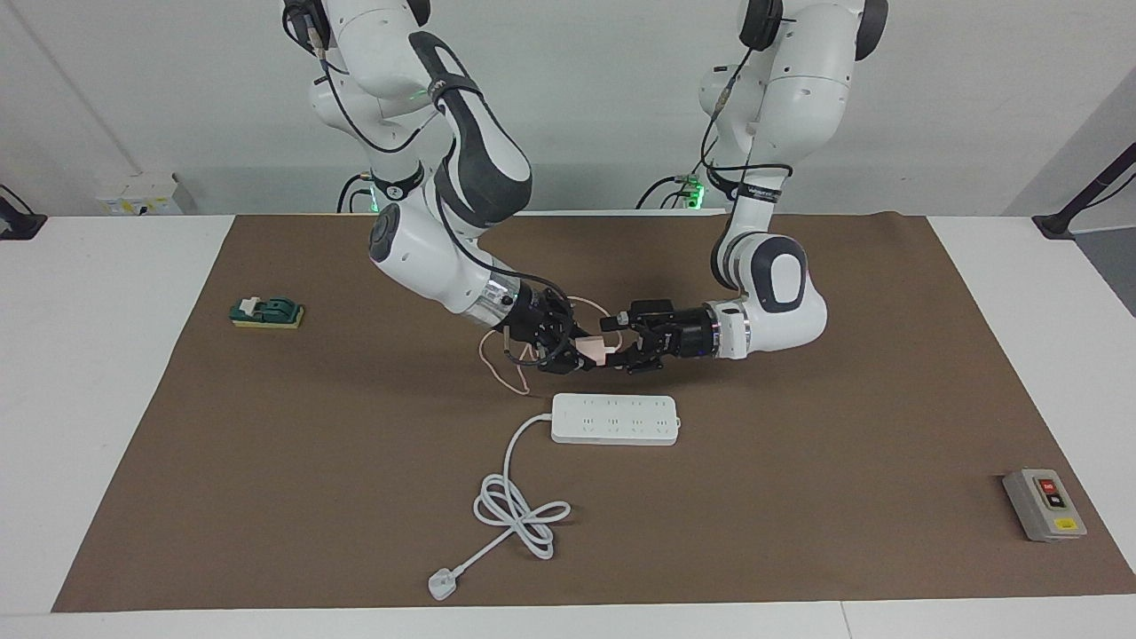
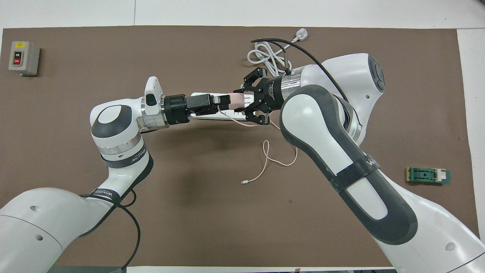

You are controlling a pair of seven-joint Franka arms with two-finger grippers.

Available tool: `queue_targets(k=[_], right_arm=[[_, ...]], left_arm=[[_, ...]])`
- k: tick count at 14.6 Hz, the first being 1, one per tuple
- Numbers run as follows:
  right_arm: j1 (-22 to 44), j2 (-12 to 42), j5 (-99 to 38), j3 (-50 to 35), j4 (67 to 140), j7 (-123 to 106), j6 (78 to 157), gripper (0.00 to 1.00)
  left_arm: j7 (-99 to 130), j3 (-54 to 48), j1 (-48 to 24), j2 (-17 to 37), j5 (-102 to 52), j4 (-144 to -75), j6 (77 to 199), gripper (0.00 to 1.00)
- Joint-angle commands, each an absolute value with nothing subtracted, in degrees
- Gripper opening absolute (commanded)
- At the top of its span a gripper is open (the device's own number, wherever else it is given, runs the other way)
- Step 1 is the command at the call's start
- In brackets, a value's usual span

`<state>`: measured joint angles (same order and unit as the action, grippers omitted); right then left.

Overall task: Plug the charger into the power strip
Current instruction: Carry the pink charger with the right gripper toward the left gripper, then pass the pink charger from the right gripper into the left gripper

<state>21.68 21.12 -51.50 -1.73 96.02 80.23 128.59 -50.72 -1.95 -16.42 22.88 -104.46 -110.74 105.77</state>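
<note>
Left claw [image 1: 621,348] and right claw [image 1: 572,348] meet in the air, only the right gripping the charger [image 1: 593,349] between them. It is over the tabletop [image 1: 799,497], just robotward of the power strip [image 1: 615,419]. In the overhead view the claws cover much of the strip. Its cable [image 2: 273,159] trails down toward the robots.

The left hand is level and the right slopes down, wrists turned inward. The left gripper [image 1: 624,348] and the right gripper [image 1: 575,346] meet tip to tip in the air.

Charger [image 1: 593,349] held above the mat — power strip [image 1: 615,419] lies farther out.
</note>
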Motion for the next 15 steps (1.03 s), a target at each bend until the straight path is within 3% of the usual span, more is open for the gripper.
queue_targets(k=[1,2,4,7,8,9,13,14,15], right_arm=[[20.8,22.0,-52.7,-1.8,94.7,81.8,127.4,0.00],[20.8,22.1,-52.8,-1.8,94.7,82.0,127.4,0.00],[20.9,22.1,-53.0,-1.8,94.7,82.0,127.4,0.00],[20.9,22.1,-53.1,-1.9,94.7,82.0,127.4,0.00],[21.0,22.1,-53.0,-1.8,94.7,82.0,127.4,0.00],[20.9,22.1,-53.1,-1.8,94.7,82.0,127.4,0.00],[21.1,22.1,-53.1,-1.8,94.7,82.2,127.4,0.00],[21.4,22.2,-53.1,-1.8,94.7,83.0,127.8,0.44],[21.6,22.2,-52.7,-1.8,94.7,84.2,128.3,0.99]], left_arm=[[-50.5,-1.4,-17.8,21.4,-104.0,-112.1,107.5,1.00],[-50.5,-1.4,-17.8,21.4,-104.0,-111.9,107.4,0.94],[-50.4,-1.4,-17.8,21.5,-104.1,-111.7,107.6,0.64],[-50.5,-1.4,-18.4,21.6,-104.1,-111.5,108.2,0.45],[-50.8,-1.4,-18.4,21.7,-104.0,-111.3,108.2,0.27],[-50.8,-1.4,-18.4,21.8,-104.0,-111.1,108.0,0.00],[-50.8,-1.4,-18.7,21.8,-104.0,-110.8,108.0,0.00],[-50.8,-1.4,-18.6,21.9,-104.1,-110.6,108.0,0.00],[-50.8,-1.4,-18.6,21.9,-104.1,-110.5,107.9,0.00]])
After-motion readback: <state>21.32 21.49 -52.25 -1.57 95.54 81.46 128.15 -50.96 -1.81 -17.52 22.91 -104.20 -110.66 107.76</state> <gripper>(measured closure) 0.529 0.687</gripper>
